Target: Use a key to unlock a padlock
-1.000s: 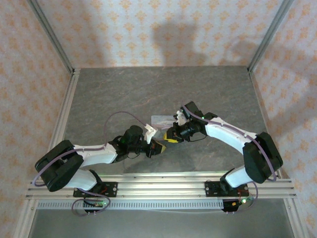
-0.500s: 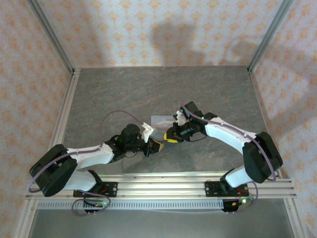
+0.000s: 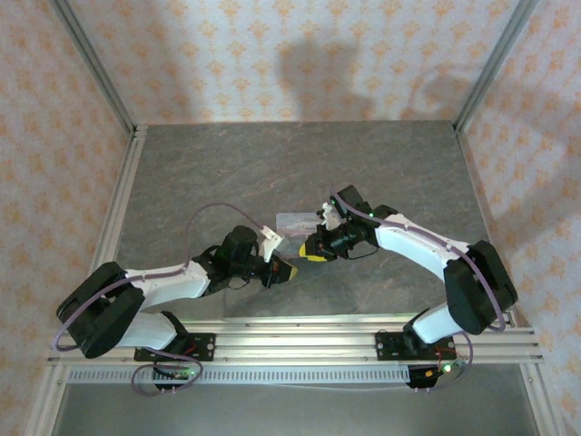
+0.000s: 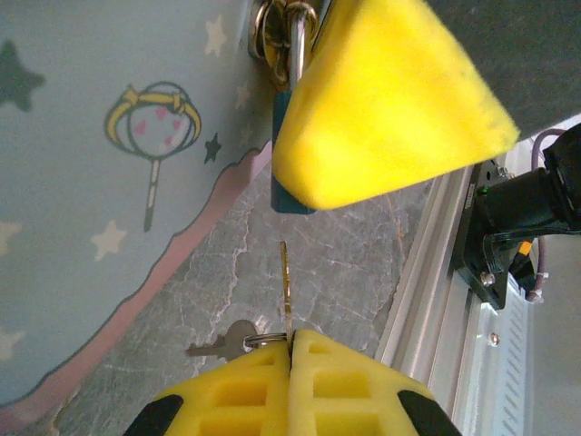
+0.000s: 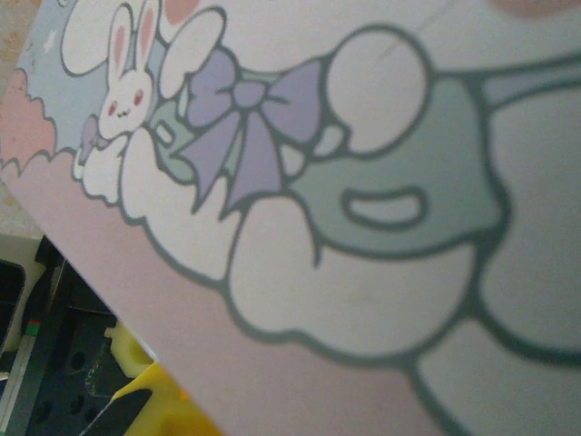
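The padlock point(image 4: 281, 186) hangs at the edge of the pale-blue tin point(image 4: 82, 182), its thin metal shackle point(image 4: 297, 36) looped through a ring on the tin. Only a narrow strip of its dark-blue body shows, beside and below a yellow finger point(image 4: 390, 100) that lies across it. That finger belongs to the right gripper point(image 3: 313, 248), which is grasping the padlock.

Directly below the padlock, the key point(image 4: 286, 282) stands upright with its blade pointing at the padlock's underside. Its tip is just short of the body and not touching it. The left gripper point(image 4: 291, 341) is clenched on the key's lower end, its two yellow fingers pressed together around it. A small ring point(image 4: 263, 339) sits at the fingertips, and a second key point(image 4: 222, 343) on it hangs above the grey table point(image 4: 345, 263).

From above, the two grippers meet near the middle of the table, just in front of the tin, the left one slightly nearer the arm bases.
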{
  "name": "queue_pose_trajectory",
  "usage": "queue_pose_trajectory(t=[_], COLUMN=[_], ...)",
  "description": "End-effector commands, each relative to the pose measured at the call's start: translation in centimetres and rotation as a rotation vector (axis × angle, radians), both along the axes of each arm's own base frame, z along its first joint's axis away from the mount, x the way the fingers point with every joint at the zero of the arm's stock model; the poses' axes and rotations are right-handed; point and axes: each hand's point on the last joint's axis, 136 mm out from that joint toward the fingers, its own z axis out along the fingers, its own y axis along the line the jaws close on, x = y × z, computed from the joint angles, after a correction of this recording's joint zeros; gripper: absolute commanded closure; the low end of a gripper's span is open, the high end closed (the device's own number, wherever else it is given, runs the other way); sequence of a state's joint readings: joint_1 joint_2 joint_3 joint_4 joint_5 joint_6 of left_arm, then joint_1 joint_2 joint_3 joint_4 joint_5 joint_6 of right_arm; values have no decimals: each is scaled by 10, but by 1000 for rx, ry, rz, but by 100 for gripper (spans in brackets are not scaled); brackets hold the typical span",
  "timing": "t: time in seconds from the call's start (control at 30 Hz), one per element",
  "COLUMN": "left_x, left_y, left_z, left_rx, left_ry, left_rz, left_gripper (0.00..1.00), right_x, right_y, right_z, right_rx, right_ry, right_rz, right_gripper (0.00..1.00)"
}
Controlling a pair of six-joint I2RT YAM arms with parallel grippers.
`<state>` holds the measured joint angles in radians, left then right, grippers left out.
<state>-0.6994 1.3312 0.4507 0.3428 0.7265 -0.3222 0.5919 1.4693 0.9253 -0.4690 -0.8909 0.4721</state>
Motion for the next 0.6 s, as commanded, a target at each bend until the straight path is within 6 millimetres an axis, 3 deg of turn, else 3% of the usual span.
queue_pose_trajectory(t=[0.0,0.57], left_x=[4,10], left_y=[-7,-10], left_z=[12,16], left_rx=[-26,-35], left_ry=[-9,14], left_rz=[-31,-23], left_gripper=[100,100], right_x=[0,-7], right_y=[5,3], right_z=[10,8], right_rx=[36,38], right_ry=[-3,2], right_rz=[32,64], right_gripper=[100,100])
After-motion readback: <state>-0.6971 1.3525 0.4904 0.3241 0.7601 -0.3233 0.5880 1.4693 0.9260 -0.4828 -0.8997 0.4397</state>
